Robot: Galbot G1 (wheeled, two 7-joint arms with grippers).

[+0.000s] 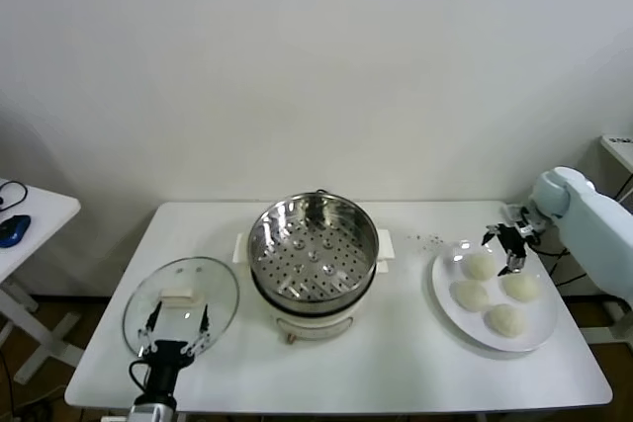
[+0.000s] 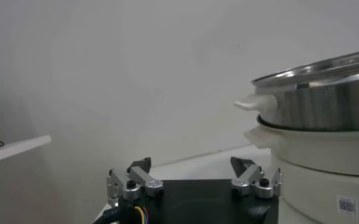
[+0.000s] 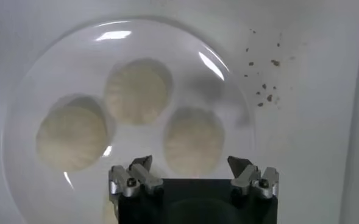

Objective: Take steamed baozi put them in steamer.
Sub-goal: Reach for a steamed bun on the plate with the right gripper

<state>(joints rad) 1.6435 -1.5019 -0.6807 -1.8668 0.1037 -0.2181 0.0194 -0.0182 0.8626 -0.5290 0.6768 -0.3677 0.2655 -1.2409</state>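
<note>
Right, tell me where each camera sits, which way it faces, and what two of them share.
Head view: high on the robot, looking forward and down at the table; steamer, glass lid, plate of baozi, both arms.
Left wrist view: low by the table, facing level at the room's wall, steamer at the right edge; open left claw.
Right wrist view: above the plate, facing down on baozi; open right claw.
Head and right wrist views share the plate and baozi.

— What can't I make out?
— My wrist camera crops the steamer (image 2: 325, 122) at the right edge.
— And the plate (image 3: 27, 109)?
— Its lower part hides behind my right gripper (image 3: 191, 167); the fourth steamed baozi is barely visible there.
</note>
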